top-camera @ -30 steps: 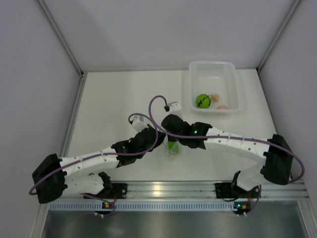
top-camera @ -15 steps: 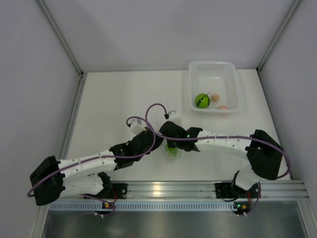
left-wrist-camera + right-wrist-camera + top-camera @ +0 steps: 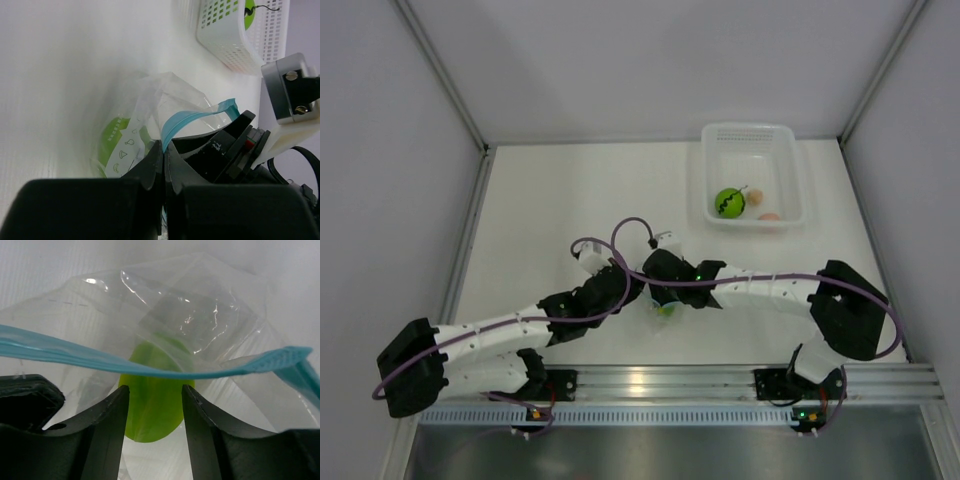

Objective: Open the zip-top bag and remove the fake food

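The left hand (image 3: 163,156) is pinched on the bag (image 3: 175,95) at its blue strip (image 3: 192,116), mid counter (image 3: 540,200). The right hand (image 3: 154,392) is spread apart before the lime-green oval (image 3: 152,415) inside the bag. A green ball (image 3: 728,203) lies in the basket (image 3: 792,165), far right.

Colour notes off my three feeds.
I read the zip-top bag (image 3: 200,325) as clear, its zip strip (image 3: 150,371) light blue, the oval (image 3: 152,410) in it lime-green; white lattice-pattern basket (image 3: 750,135); green ball (image 3: 729,203) with dark zigzag; peach bits (image 3: 769,215); purple cables (image 3: 631,219).
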Available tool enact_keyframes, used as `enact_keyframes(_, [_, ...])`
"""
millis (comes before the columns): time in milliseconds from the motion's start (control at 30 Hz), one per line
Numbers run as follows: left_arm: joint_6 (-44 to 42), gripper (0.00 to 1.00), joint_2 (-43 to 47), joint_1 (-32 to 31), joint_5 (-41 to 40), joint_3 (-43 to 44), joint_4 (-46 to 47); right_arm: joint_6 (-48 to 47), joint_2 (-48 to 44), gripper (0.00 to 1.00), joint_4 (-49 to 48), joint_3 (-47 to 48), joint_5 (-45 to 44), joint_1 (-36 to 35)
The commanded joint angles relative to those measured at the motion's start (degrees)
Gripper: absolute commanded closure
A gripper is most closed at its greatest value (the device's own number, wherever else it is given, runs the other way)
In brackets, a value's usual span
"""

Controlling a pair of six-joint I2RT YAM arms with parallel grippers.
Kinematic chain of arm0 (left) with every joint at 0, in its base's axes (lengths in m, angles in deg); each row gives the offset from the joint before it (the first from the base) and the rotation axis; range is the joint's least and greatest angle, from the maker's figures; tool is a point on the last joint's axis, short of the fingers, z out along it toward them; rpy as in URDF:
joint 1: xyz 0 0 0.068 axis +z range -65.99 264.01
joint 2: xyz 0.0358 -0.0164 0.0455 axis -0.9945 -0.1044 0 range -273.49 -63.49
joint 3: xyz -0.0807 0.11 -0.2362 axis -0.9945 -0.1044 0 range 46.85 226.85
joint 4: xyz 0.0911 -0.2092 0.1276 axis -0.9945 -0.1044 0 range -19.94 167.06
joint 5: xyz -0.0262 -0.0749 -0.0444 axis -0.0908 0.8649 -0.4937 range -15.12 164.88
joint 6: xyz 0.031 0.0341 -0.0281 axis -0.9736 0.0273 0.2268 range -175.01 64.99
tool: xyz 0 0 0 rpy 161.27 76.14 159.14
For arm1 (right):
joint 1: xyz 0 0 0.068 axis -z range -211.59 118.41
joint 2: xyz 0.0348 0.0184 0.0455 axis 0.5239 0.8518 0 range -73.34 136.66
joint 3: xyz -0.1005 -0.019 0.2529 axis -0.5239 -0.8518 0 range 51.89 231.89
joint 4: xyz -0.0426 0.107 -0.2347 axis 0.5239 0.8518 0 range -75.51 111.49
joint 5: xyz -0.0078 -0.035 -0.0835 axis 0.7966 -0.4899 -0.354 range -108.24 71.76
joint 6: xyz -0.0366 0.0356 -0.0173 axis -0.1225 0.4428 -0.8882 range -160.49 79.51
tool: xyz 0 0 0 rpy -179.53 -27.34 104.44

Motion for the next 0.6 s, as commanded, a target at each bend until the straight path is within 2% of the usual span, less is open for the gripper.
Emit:
enact_keyframes(0, [-0.85, 1.0, 0.76, 0.03, -1.83, 0.34, 2.27, -0.96, 2.66, 0.51, 0.91, 2.02, 0.12, 0.02])
enact_keyframes(167, [-0.76, 1.0, 0.24, 0.03, -1.92, -0.01, 2.35, -0.79, 4.41, 0.42, 3.72, 2.37, -3.05, -0.95])
enact_keyframes(333, [-0.59, 1.0, -0.82, 0.03, -1.66, 0.17, 2.35, -1.4, 7.58, 0.37, 1.8, 2.46, 0.8, -1.04])
enact_keyframes(567, [-0.32, 1.0, -1.08, -0.06, -1.39, -0.09, 2.44, -0.87, 8.73, 0.36, -1.63, 1.84, 3.97, -1.04])
